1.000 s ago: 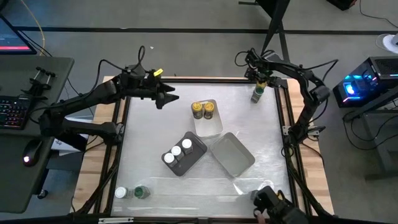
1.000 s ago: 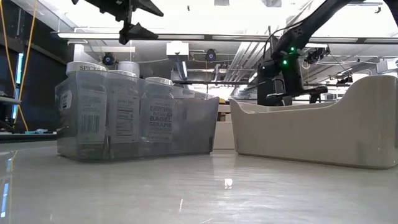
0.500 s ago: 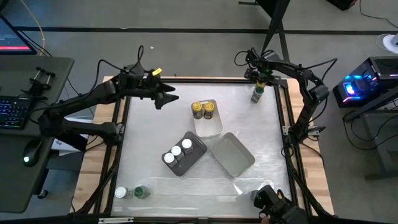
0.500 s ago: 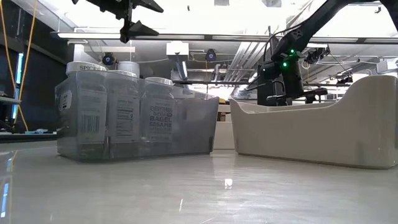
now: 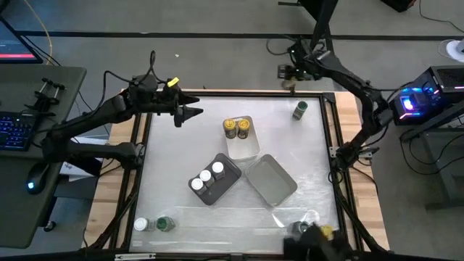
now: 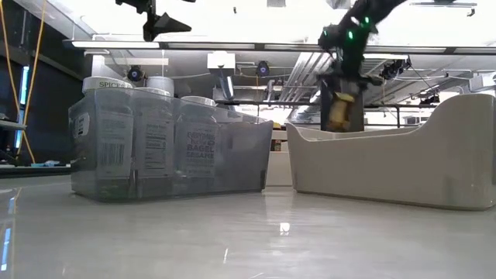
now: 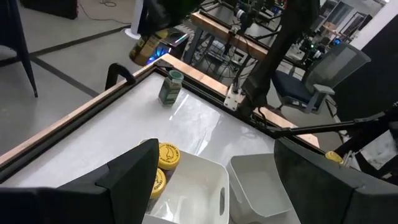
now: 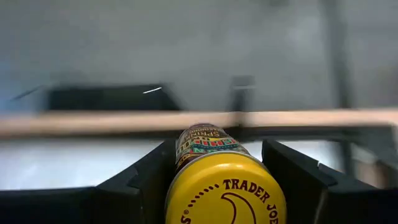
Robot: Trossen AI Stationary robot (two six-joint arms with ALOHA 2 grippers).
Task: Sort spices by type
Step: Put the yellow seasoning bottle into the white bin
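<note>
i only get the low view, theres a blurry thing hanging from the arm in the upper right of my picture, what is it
Observer: A yellow-lidded spice jar. The right wrist view shows the right tool shut on it, lid toward the camera.
Operator: where are the other yellow ones
Observer: From above, two yellow-lidded jars stand at the far end of the far white tray.
Operator: and the left tool
Observer: The left tool is open and holds nothing, hovering over the far left part of the table.
</note>
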